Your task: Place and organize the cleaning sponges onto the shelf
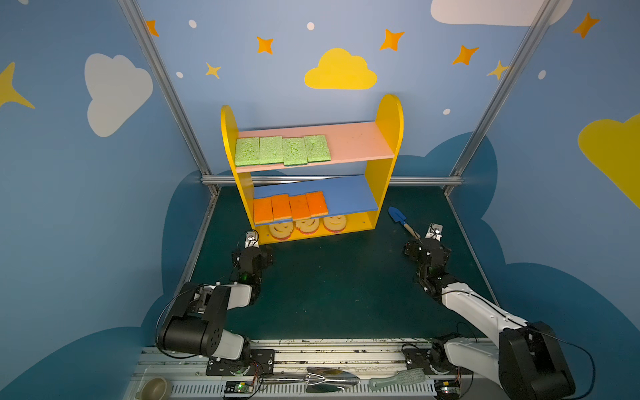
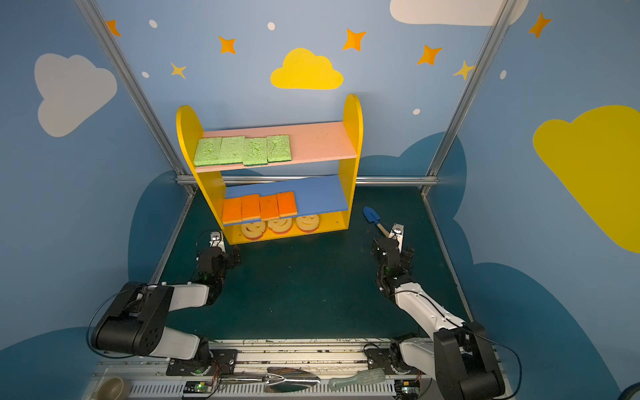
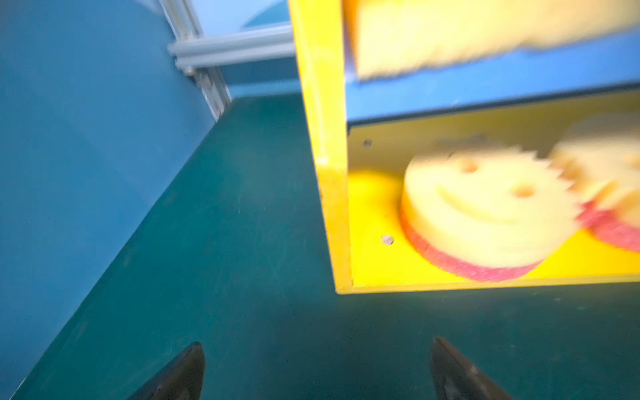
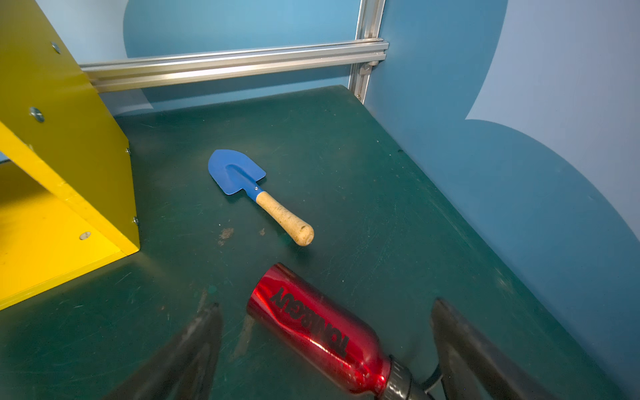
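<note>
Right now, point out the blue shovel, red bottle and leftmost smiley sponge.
blue shovel [image 4: 235, 171]: right wrist view, blade.
red bottle [image 4: 310, 327]: right wrist view, body.
leftmost smiley sponge [image 3: 491, 195]: left wrist view, yellow face.

Blue shovel [image 4: 259, 197] and red bottle [image 4: 311, 329]; seemingly a brush [image 1: 398, 378]

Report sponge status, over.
Left gripper and right gripper open, empty. Sponges all on shelf: green sponges top, orange sponges middle, smiley sponges bottom. Blue shovel, red bottle loose by right gripper.

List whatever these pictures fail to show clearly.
Both top views: the smiley sponges sit half hidden under the blue lower board.
Left wrist view: the orange-topped sponges are blurred and cut by the edge.
Right wrist view: the red bottle loses its cap end at the edge.
</note>
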